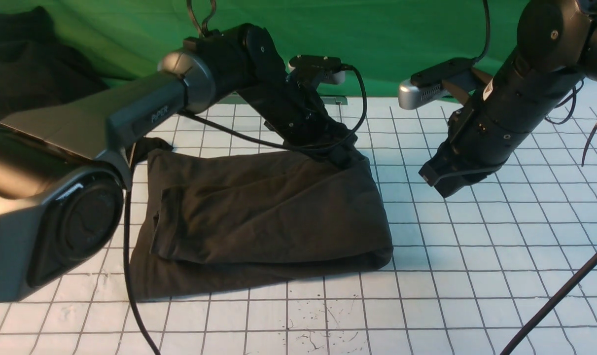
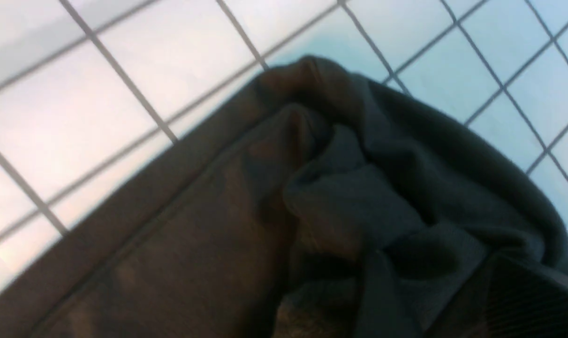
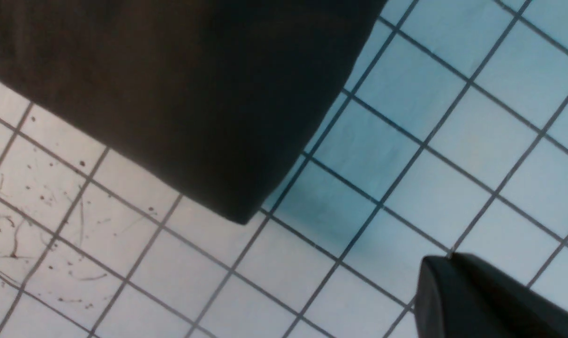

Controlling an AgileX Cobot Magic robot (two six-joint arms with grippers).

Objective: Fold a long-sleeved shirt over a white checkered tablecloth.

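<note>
The long-sleeved shirt (image 1: 259,217) lies folded into a dark rectangle on the white checkered tablecloth (image 1: 475,246), no print showing. My left gripper (image 1: 350,157) is down at the shirt's far right corner, its tips buried in bunched cloth (image 2: 340,188). In the left wrist view only one dark finger (image 2: 523,300) shows against the fabric, so its state is unclear. My right gripper (image 1: 438,185) hovers over bare tablecloth (image 3: 452,141) to the right of the shirt, shut and holding nothing. Its tip (image 3: 434,281) sits apart from the shirt's near right corner (image 3: 194,94).
Another black garment heap (image 1: 27,64) lies at the far left against the green backdrop (image 1: 377,39). A black cable (image 1: 549,305) crosses the near right of the tablecloth. Another cable (image 1: 130,296) hangs by the shirt's left edge. Dark specks (image 1: 318,320) mark the near squares.
</note>
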